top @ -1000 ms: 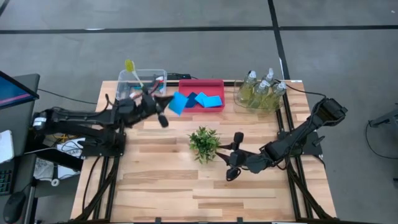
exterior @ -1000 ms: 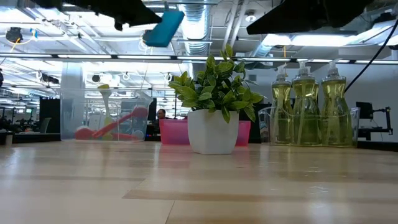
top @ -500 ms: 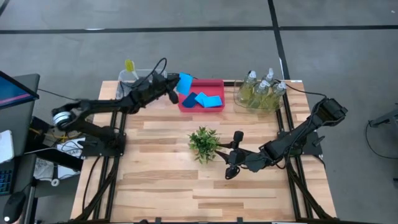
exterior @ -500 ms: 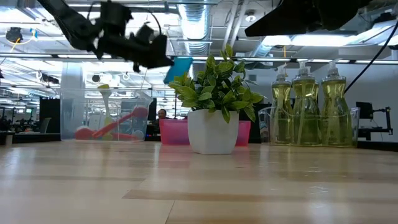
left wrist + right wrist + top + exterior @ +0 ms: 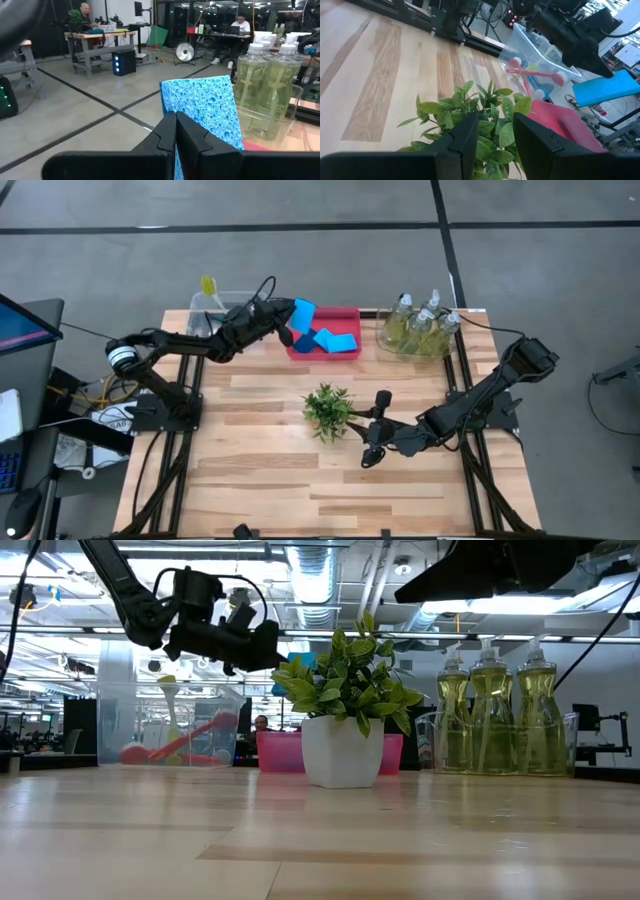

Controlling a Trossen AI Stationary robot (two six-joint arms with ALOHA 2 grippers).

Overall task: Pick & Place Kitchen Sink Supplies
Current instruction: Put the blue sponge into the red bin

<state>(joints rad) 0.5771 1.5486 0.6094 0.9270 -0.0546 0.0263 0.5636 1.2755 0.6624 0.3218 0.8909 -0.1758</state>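
**Blue sponge held above the pink bin**

Blue and porous, the sponge point(image 5: 205, 112) is pinched by its edge between the fingers of the left gripper point(image 5: 287, 318), which are clenched tight on it. In the high view the sponge hangs over the far-left corner of the pink bin point(image 5: 344, 311), clear of the bin's floor, where more blue sponges point(image 5: 330, 340) already lie. Beside the pink bin on one side stands the clear bin point(image 5: 222, 299) with the long-handled brushes point(image 5: 185, 745); on the other side the pump bottles point(image 5: 418, 323) of yellow-green liquid stand together in a clear tub.

The right gripper point(image 5: 373, 443) waits well away from the pink bin, just beside the small green plant point(image 5: 327, 409), its fingers parted and empty.

The risk, as I judge it, lies in the release. The sponge sits near the bin's edge, not over its middle, and is held on end; let go from here it may strike the rim and tip out onto the table between the pink bin and the clear one. A light sponge may also cling to one finger as the grip eases and drop askew. Carrying it further inward over the pink bin first would lessen both.
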